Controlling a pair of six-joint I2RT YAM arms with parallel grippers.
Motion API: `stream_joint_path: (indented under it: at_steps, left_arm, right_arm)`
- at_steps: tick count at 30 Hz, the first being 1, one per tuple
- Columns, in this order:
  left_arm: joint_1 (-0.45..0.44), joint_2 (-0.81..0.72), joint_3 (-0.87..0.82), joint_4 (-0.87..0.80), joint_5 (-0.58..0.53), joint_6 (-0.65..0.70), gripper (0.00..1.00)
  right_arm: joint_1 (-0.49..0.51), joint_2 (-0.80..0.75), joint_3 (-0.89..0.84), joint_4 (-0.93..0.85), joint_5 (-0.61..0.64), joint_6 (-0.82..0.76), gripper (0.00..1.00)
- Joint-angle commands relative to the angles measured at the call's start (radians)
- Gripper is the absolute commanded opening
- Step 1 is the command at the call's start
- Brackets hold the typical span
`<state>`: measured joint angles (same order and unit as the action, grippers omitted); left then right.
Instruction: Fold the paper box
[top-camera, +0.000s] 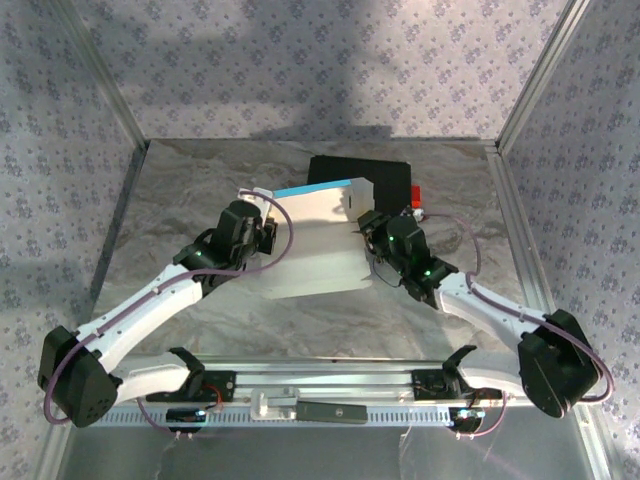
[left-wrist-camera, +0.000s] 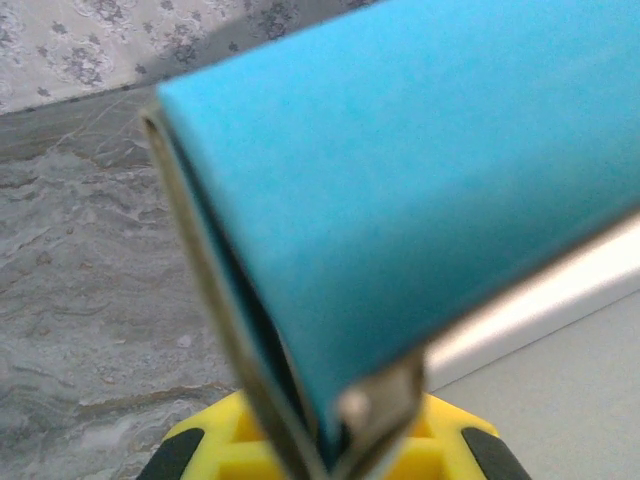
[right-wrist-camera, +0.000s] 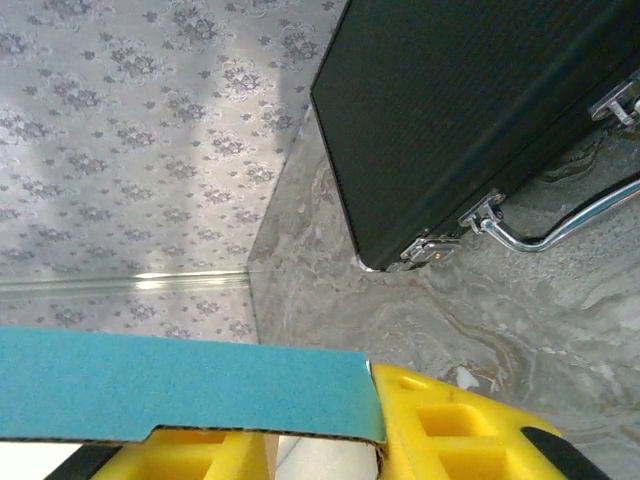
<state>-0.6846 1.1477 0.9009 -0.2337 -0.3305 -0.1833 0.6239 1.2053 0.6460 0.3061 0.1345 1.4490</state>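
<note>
The paper box (top-camera: 312, 248) is held up above the middle of the table, white side up, with a raised cyan flap (top-camera: 305, 190) along its far edge. At the box's left edge my left gripper (top-camera: 264, 232) is shut on that edge. In the left wrist view the cyan flap (left-wrist-camera: 400, 180) runs down between the thin fingers (left-wrist-camera: 210, 290), which pinch it at the left gripper (left-wrist-camera: 325, 410). At the box's right edge my right gripper (top-camera: 371, 228) has a folded cyan panel (right-wrist-camera: 180, 385) over its yellow fingers (right-wrist-camera: 450, 425), and the right gripper (right-wrist-camera: 300, 425) is part open.
A black hard case (top-camera: 360, 170) with metal latches (right-wrist-camera: 440, 245) and a chrome handle lies just behind the box, with a small red item (top-camera: 415, 193) at its right end. Patterned walls enclose the marble table (top-camera: 200, 180) on three sides.
</note>
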Motion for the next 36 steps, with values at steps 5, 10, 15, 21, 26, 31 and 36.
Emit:
stream_joint_path:
  at_steps: [5,10,15,21,26,31,36]
  left_arm:
    - [-0.03,0.011,-0.002,-0.007,-0.018,0.024,0.0]
    - [-0.03,0.004,-0.024,0.007,-0.034,0.031,0.0]
    - [-0.03,-0.007,-0.039,0.016,-0.043,0.036,0.0]
    - [-0.03,-0.05,-0.049,0.021,-0.034,0.039,0.0]
    - [-0.031,-0.042,-0.037,0.018,-0.022,0.036,0.0]
    - [-0.034,-0.033,-0.024,0.004,-0.039,0.021,0.0]
    - [-0.036,-0.015,0.002,-0.024,-0.045,0.022,0.0]
  right_arm:
    - [0.0,0.005,-0.041,0.21,-0.027,0.221,0.3]
    - [-0.02,0.018,-0.053,0.223,-0.066,0.338,0.3]
    - [-0.087,0.006,-0.026,0.101,-0.168,0.386,0.35]
    - [-0.18,0.013,0.013,-0.018,-0.277,0.327,0.42]
    - [-0.192,0.085,0.051,0.027,-0.377,0.296,0.4]
    - [-0.121,-0.048,0.053,-0.157,-0.185,0.089,0.41]
    - [0.05,-0.125,0.145,-0.407,0.081,-0.252,0.4]
